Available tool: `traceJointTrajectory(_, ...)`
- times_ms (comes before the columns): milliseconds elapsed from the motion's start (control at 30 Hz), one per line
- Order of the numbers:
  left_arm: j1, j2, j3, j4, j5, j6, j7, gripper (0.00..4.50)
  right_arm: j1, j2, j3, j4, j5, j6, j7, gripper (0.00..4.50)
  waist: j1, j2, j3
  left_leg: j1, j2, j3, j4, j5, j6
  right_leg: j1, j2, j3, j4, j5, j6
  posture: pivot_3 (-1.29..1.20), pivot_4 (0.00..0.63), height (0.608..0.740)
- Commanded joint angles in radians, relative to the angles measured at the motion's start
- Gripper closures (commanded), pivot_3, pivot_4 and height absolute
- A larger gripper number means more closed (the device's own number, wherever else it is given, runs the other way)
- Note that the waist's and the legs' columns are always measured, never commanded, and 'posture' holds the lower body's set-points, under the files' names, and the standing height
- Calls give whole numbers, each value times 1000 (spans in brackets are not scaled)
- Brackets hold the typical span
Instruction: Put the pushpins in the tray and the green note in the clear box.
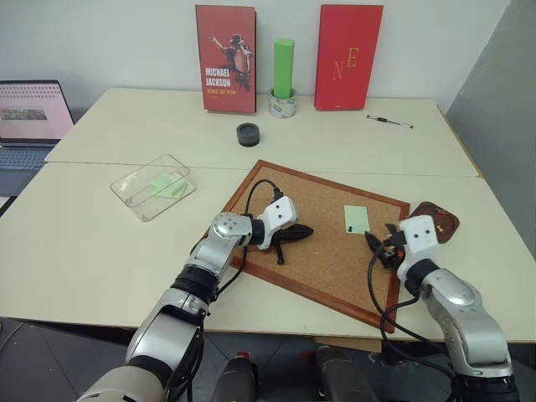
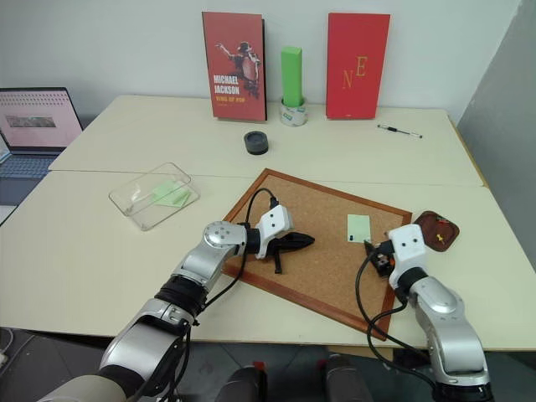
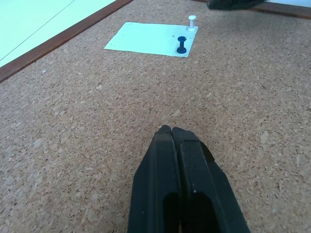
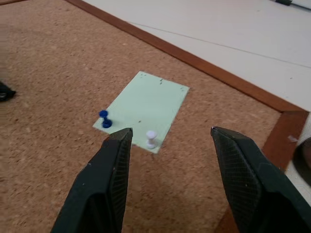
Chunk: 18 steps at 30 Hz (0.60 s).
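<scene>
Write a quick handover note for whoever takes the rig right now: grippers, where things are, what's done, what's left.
Left gripper: shut, empty, over the cork board.
Right gripper: open, empty, facing the green note.
Note held to the board by a blue pushpin and a white pushpin.
Tray already holds yellow pins; clear box holds green paper.
Left: both pins to the tray, note to the box.

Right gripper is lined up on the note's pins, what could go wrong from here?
The white pin and blue pin stand close together, so the open right gripper may knock one aside. Both pin the green note, which might tear or lift. The shut left gripper resting on the corkboard could crowd the reach.
</scene>
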Motion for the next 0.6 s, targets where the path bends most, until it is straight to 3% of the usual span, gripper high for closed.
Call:
traceJointTrajectory(33,1,-2,-17,10,16,5,-7,4500,-44,12,8,19,-13,-26,-24,1783,0,0,0,0,0,0,0,0,0,0,0,0,0,0,0,0,150,740)
traceJointTrajectory(300,2,-3,-16,8,17,6,-5,4500,-73,7,6,77,-35,-54,-40,1783,0,0,0,0,0,0,0,0,0,0,0,0,0,1,1,0,150,740)
traceJointTrajectory(400,5,-2,-17,7,17,6,-6,4500,-75,4,2,96,-38,-59,-41,2177,0,0,0,0,0,0,0,0,0,0,0,0,-1,1,1,0,150,740)
traceJointTrajectory(600,5,-4,-18,6,17,8,-6,4500,-81,2,2,113,-34,-60,-39,3476,0,0,0,0,0,0,0,0,0,0,0,0,-1,0,1,0,150,740)
